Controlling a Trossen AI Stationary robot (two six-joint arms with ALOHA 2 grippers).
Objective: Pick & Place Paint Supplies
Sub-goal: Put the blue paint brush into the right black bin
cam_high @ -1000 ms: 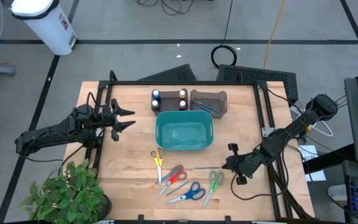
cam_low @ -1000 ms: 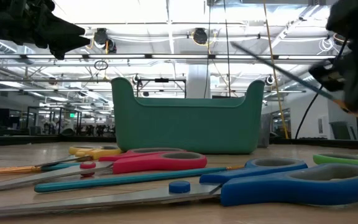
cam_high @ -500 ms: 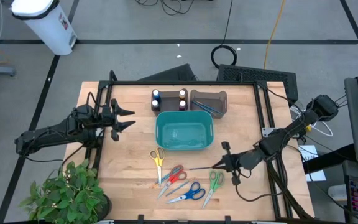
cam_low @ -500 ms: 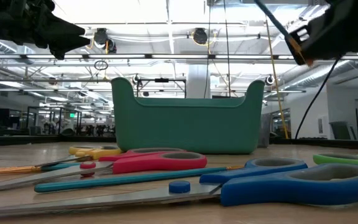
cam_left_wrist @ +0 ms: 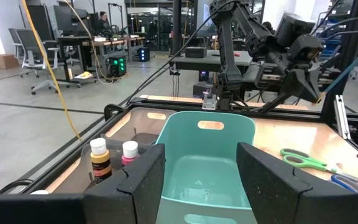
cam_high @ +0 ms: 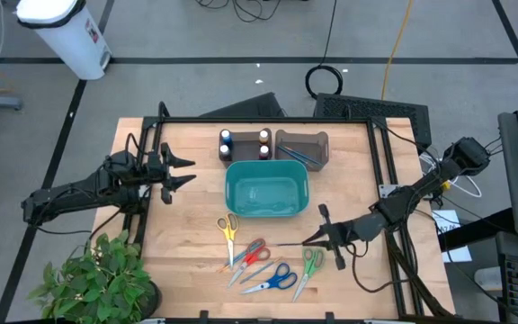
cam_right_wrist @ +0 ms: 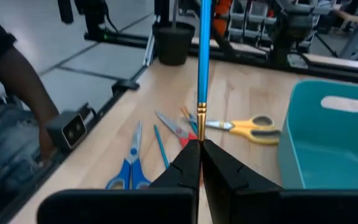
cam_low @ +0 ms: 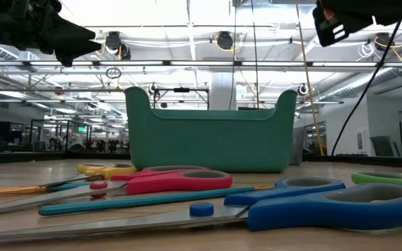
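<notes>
Right pincer (cam_right_wrist: 200, 144) clamps a blue paintbrush (cam_right_wrist: 203, 56) beside the teal bin (cam_high: 266, 190).
Held only at its tip, the brush could pivot and miss the bin.

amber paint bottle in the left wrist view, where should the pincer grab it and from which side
Grip the amber bottle by its white cap, coming straight down from above. It stands upright with the pink bottle close beside it and the tub next to them, so a sideways approach would likely bump something. The open left pincer is nearer; the right pincer holds a paintbrush.
</notes>
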